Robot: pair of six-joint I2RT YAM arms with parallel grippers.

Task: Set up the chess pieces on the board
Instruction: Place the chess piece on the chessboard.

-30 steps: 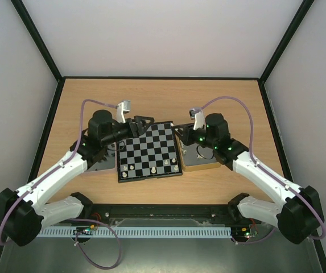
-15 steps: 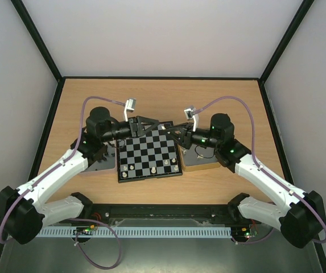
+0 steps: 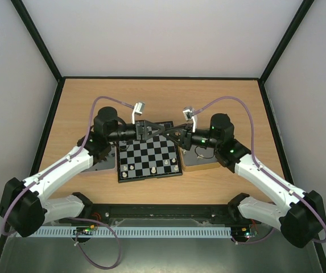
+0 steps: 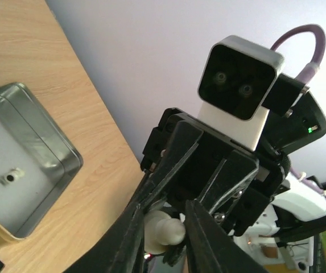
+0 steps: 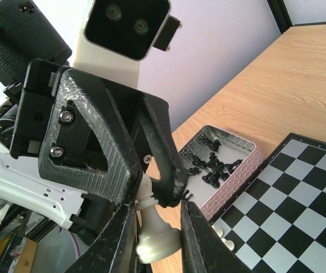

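Above the far edge of the board [image 3: 149,153] my two grippers meet tip to tip. My right gripper [image 5: 157,213] is shut on the base of a cream-white chess piece [image 5: 154,239], which it holds in the air. My left gripper [image 4: 165,207] has its jaws narrowed round the rounded head of that piece [image 4: 171,230], with a small gap still showing on one side. In the top view the piece is hidden between the left gripper [image 3: 161,130] and the right gripper [image 3: 172,132]. A few white pieces [image 3: 151,169] stand on the board's near rows.
A pink-sided tin [image 5: 234,170] of black pieces [image 5: 214,162] lies left of the board, partly under my left arm. A gold-sided tin [image 4: 43,187] holding loose white pieces [image 4: 10,177] lies at the board's right [image 3: 199,165].
My left gripper has swung right to meet the right gripper, and its jaws have narrowed round the white piece's head. The right gripper shifted slightly left, still holding the piece.
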